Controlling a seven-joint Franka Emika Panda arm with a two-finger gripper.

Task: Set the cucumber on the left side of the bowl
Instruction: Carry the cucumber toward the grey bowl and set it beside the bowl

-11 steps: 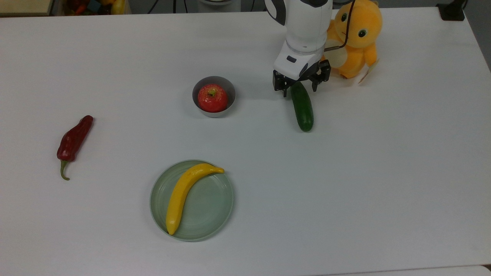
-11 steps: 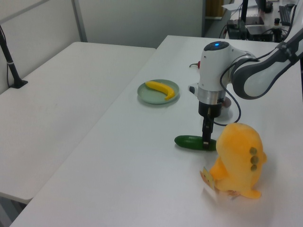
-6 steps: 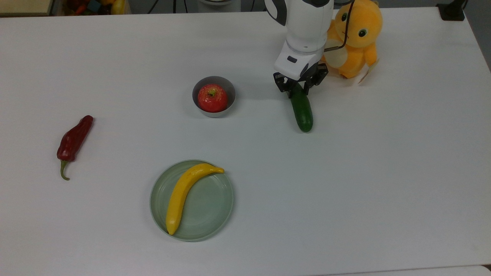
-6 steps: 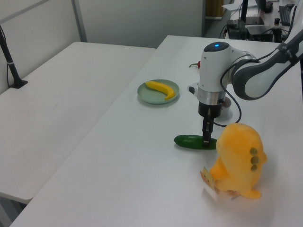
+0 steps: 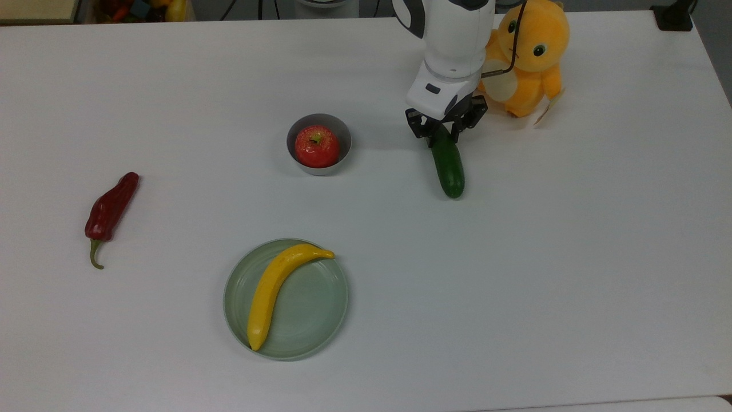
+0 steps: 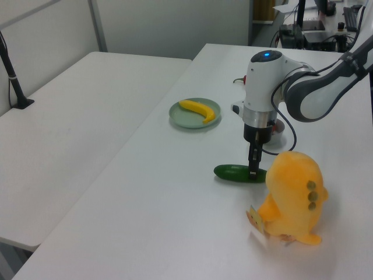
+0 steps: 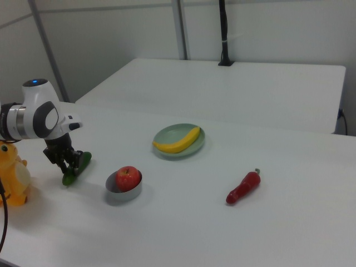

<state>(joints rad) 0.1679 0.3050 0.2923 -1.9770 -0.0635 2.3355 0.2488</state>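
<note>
The cucumber point(image 5: 448, 166) is lying on the tabletop point(image 5: 514, 274) toward the top view's far edge, its long axis running from that edge toward the near one. The gripper point(image 5: 441, 130) is clamping its far end, fingers closed on it. The bowl point(image 5: 318, 143), holding an apple point(image 5: 317, 146), is sitting well apart toward the top view's left. No readable writing is showing anywhere.

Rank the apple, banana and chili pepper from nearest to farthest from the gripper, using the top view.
Gripper sits at the cucumber's top end.
1. Apple, in the bowl, to the top view's left.
2. Banana, on the plate, lower left.
3. Chili pepper, far left.
</note>
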